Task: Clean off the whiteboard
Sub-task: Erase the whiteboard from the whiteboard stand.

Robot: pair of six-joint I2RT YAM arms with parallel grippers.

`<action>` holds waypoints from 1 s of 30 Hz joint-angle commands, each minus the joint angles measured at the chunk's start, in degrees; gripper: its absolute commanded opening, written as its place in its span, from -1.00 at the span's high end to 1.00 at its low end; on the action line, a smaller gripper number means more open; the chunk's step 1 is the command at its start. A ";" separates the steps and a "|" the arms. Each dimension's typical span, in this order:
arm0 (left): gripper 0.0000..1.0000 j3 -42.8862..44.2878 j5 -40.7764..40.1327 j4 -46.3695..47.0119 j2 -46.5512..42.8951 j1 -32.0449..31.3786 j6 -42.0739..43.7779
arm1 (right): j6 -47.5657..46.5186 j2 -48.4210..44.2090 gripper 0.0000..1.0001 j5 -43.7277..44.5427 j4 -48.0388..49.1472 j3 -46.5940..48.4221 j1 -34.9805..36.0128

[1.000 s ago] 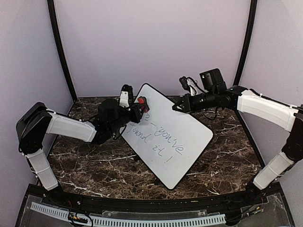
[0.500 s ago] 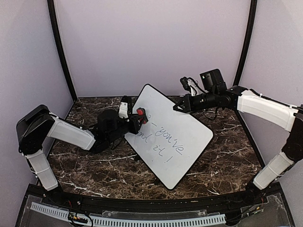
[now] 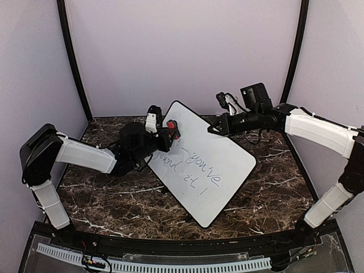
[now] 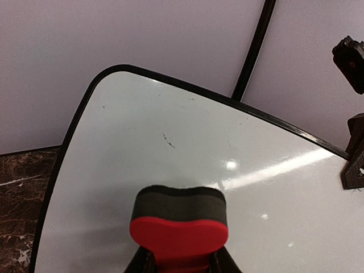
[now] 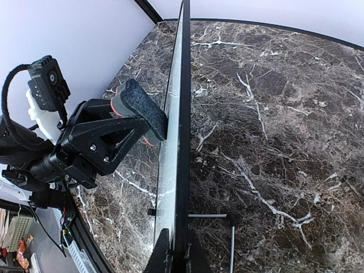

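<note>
Back up toward the top edge since half a second ago, my left end effector [image 4: 182, 263] clamps the red-backed felt eraser [image 4: 179, 219] against the glossy whiteboard [image 3: 222, 170]. It leans on the marbled bench [image 3: 273, 193], its thin black rim pinched in the shut right end effector [image 5: 177, 256]. Wiping looks well under way; next I need firm strokes down across the blue-grey writing.

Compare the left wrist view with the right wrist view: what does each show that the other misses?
Left wrist only: the whiteboard's flat face, blank here apart from faint smudges. Right wrist only: the board edge-on, the red eraser's felt meeting its face, and the right gripper shut on the rim. Both: the board, the eraser held in the left gripper, and some marble table.
</note>
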 commanded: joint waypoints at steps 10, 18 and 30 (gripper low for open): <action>0.99 -9.97 2.81 2.78 -0.81 -0.90 -3.37 | -10.49 2.14 1.00 -1.67 4.54 -2.89 3.50; 0.99 -5.50 3.58 2.01 1.13 -1.91 -2.85 | -10.57 2.47 1.00 -1.60 4.43 -2.78 3.50; 0.99 2.53 2.68 -0.77 3.27 -1.96 0.04 | -10.58 2.56 1.00 -1.50 4.39 -2.81 3.50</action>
